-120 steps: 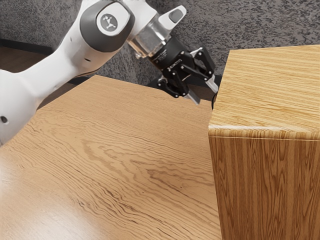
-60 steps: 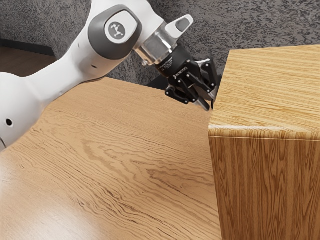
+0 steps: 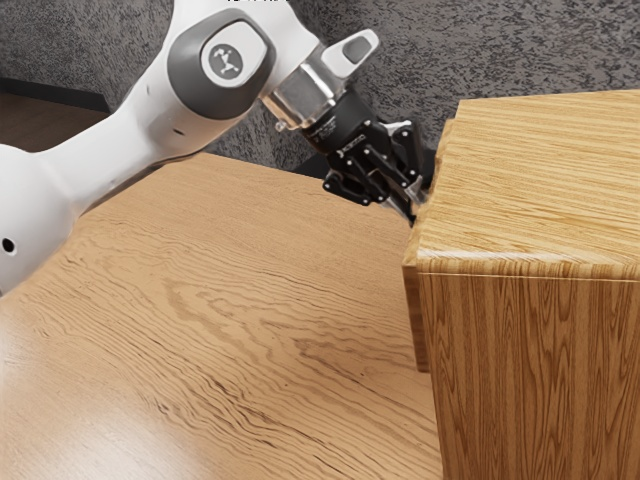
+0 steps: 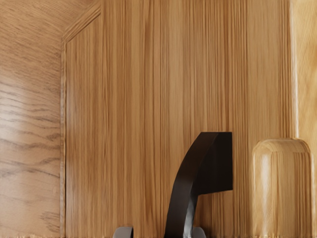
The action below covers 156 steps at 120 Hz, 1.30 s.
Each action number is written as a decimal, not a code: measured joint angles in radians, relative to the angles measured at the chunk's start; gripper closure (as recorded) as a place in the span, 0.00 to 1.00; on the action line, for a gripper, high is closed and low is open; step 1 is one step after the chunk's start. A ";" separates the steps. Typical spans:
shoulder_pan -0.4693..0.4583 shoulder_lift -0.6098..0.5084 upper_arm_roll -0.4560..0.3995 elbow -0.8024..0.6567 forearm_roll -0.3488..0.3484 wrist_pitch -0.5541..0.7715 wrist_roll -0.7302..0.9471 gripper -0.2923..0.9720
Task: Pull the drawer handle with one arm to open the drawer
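A light wood cabinet (image 3: 540,170) stands at the exterior view's right. Its drawer front (image 3: 411,300) juts a little out of the cabinet's side that faces the arm. My black gripper (image 3: 418,192) is pressed up against the top of that drawer front, fingers drawn close together. In the wrist view the black curved drawer handle (image 4: 198,178) rises right in front of my hand against the drawer panel (image 4: 148,99), and two fingertips (image 4: 123,232) flank its base. The grip itself is hidden behind the cabinet corner in the exterior view.
The cabinet rests on a wide wooden table (image 3: 220,300) that stretches toward the exterior view's left. A dark textured wall (image 3: 520,50) runs behind. A rounded wooden post (image 4: 282,188) sits beside the handle in the wrist view.
My gripper went in to the cabinet's face and its fingers narrowed. Since then the hand has drawn back slightly toward the exterior view's left, and the drawer front has slid out with it.
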 joint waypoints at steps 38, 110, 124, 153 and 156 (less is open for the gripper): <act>0.008 -0.032 0.000 -0.039 0.012 0.000 0.014 0.75; 0.036 -0.073 0.003 -0.092 0.014 -0.001 0.043 0.76; 0.047 -0.084 0.001 -0.106 0.014 -0.001 0.048 0.76; 0.053 -0.102 0.002 -0.125 0.018 0.000 0.059 0.76; 0.054 -0.104 0.002 -0.128 0.018 0.000 0.060 0.76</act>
